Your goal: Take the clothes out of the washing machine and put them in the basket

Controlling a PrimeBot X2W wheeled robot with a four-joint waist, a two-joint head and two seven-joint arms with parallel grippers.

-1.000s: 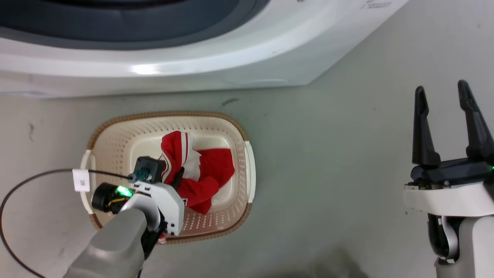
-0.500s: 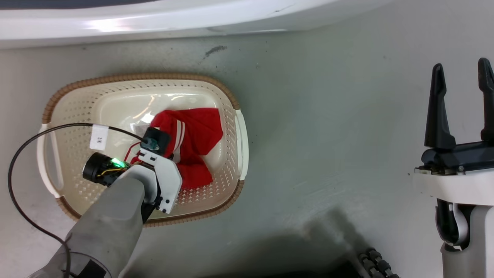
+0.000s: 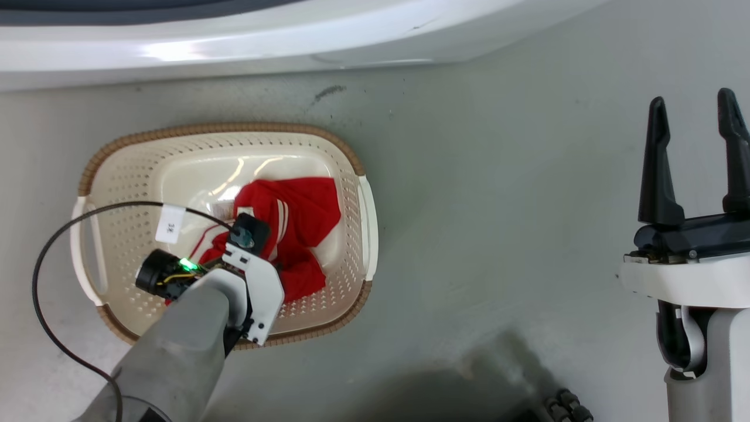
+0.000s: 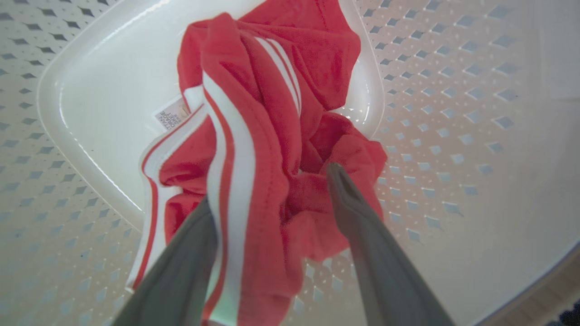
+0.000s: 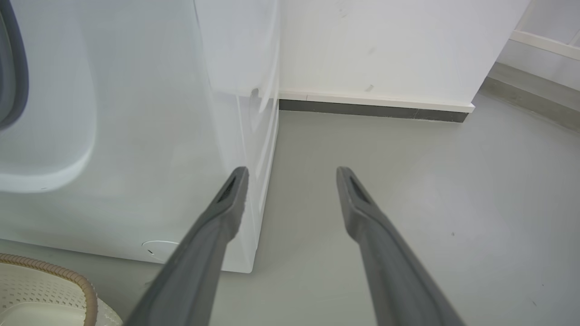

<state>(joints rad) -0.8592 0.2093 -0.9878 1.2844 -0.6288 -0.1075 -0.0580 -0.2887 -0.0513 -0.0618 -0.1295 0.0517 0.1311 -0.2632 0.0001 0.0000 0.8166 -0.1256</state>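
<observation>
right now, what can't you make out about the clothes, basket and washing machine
- The drum of the washing machine: cut off by the head view's top edge, so what remains inside goes unseen.
- Print on the care tag: too small, left wrist view.
- One left jaw's tip: behind a striped fold of the clothes, left wrist view.

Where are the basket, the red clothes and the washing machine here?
basket [image 3: 222, 127]: head view, brown rim at its far side.
red clothes [image 4: 326, 54]: left wrist view, plain red upper fold.
washing machine [image 5: 136, 136]: right wrist view, white front panel.

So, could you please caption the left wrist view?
Left gripper, open, straddling red striped clothes in the basket.
</observation>
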